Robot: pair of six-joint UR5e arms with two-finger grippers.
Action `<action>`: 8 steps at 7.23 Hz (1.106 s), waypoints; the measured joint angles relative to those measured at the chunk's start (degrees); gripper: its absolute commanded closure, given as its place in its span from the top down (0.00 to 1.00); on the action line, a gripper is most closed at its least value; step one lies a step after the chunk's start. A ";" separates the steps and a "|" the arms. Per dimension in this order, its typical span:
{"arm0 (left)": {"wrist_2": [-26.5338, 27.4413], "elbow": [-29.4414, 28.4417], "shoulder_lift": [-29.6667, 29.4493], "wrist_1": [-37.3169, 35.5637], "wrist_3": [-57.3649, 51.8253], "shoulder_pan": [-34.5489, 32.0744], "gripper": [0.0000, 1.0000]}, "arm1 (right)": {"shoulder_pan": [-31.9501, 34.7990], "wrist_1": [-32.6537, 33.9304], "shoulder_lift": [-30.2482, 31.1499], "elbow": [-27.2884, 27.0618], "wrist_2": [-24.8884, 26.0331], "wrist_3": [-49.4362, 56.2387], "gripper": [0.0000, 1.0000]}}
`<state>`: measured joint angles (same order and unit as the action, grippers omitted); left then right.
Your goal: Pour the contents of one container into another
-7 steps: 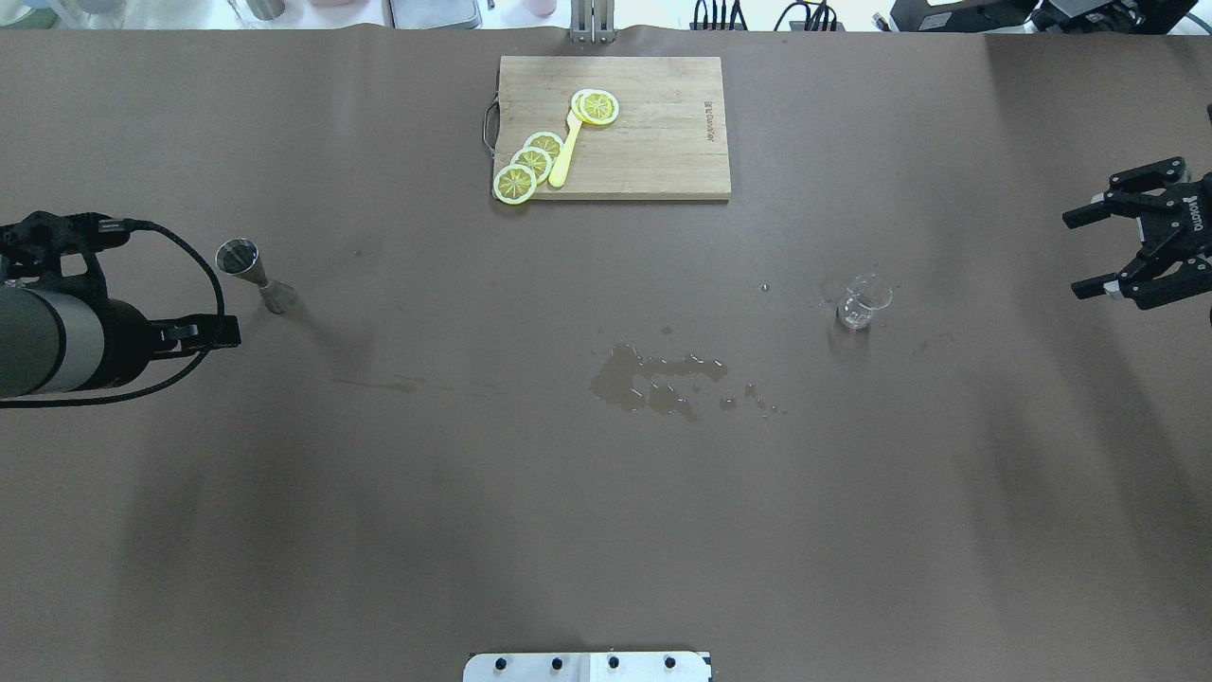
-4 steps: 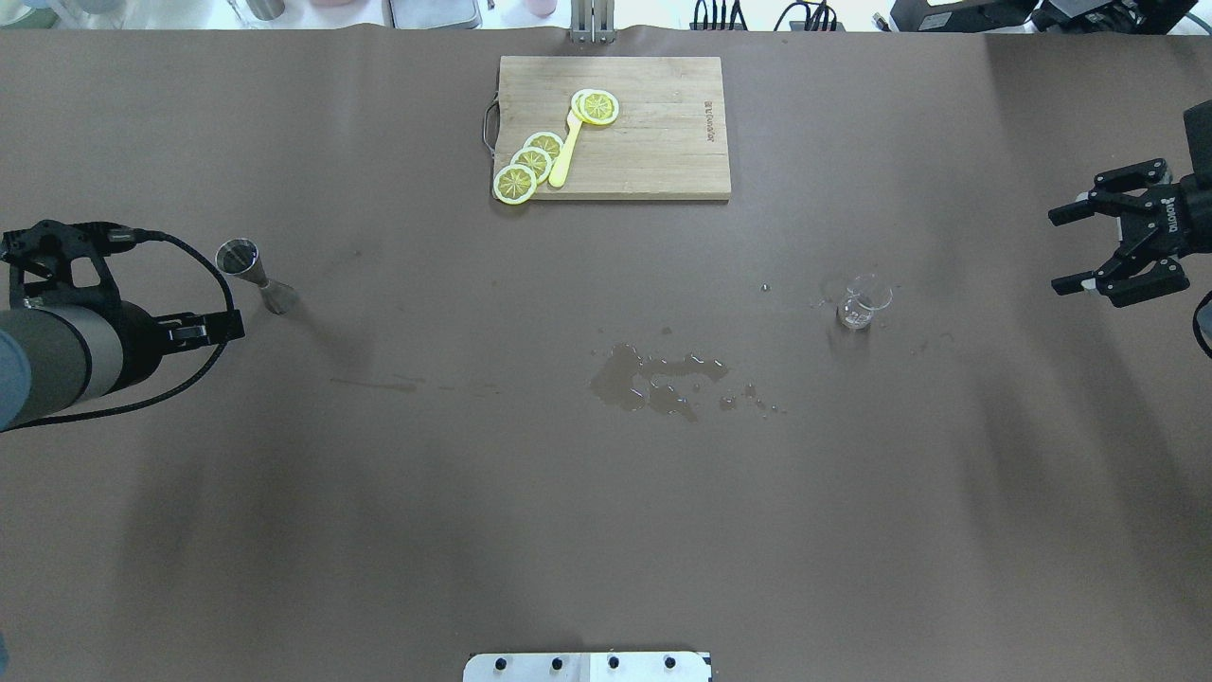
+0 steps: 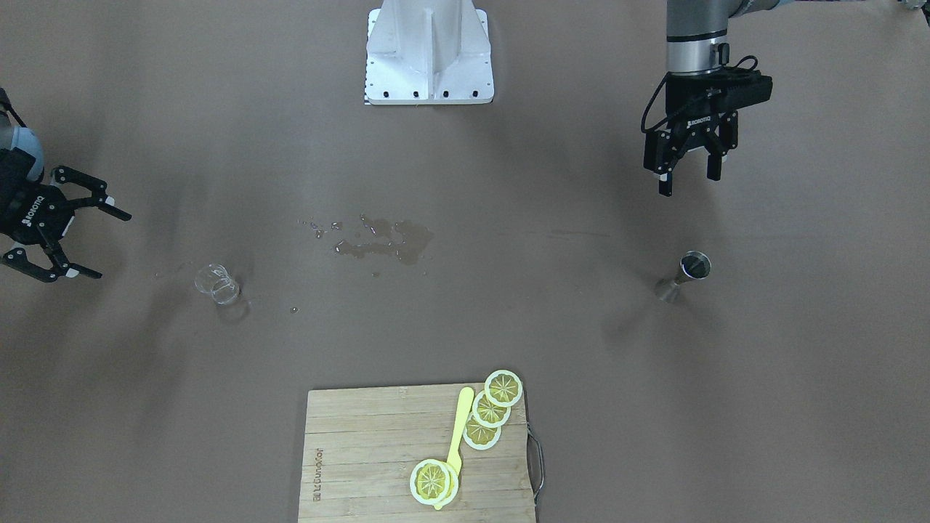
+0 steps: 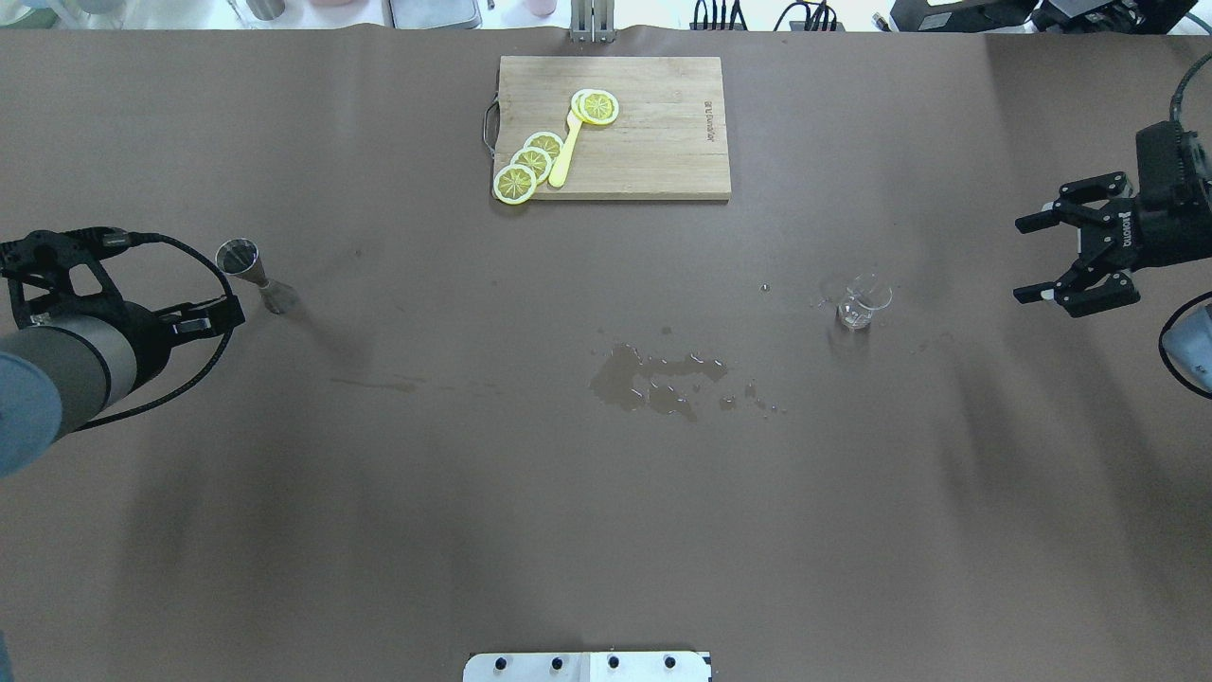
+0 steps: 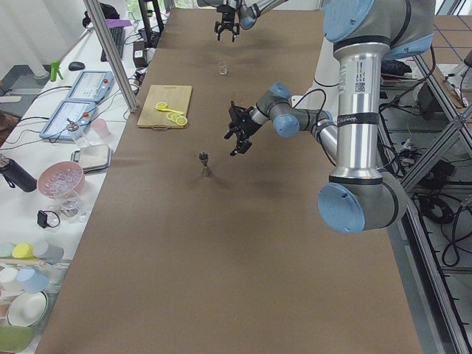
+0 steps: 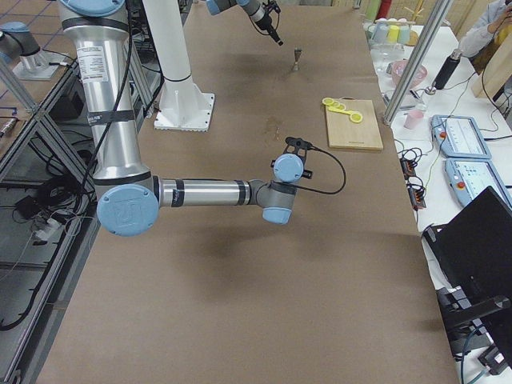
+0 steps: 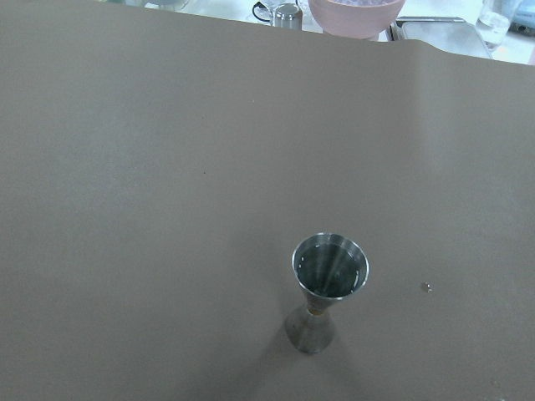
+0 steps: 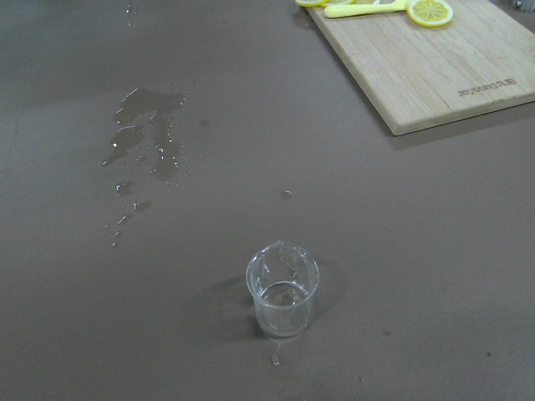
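Gaping wide, left tool and right tool hang empty.

The cutting board sits mid-way along the table's edge opposite the robot, lemon slices on it. The jigger stands toward the left end and the beaker toward the right, with a puddle between them.
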<state>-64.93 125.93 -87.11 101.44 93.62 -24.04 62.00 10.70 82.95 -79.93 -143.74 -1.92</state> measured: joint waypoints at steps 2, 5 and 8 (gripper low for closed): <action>7.65 -0.92 0.08 -1.08 2.70 3.65 0.96 | -2.08 -0.06 -0.11 0.37 0.74 -0.01 0.94; 15.58 -3.95 0.01 -1.27 6.03 5.80 0.96 | -4.10 -1.33 -1.24 3.21 0.81 -0.05 0.94; 20.99 -7.22 -0.28 -0.83 10.48 7.67 0.97 | -5.26 -2.08 -3.82 6.93 0.95 -0.01 0.93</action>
<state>-43.94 118.72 -87.39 100.61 104.10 -16.37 56.74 8.63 79.13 -73.00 -142.79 -1.94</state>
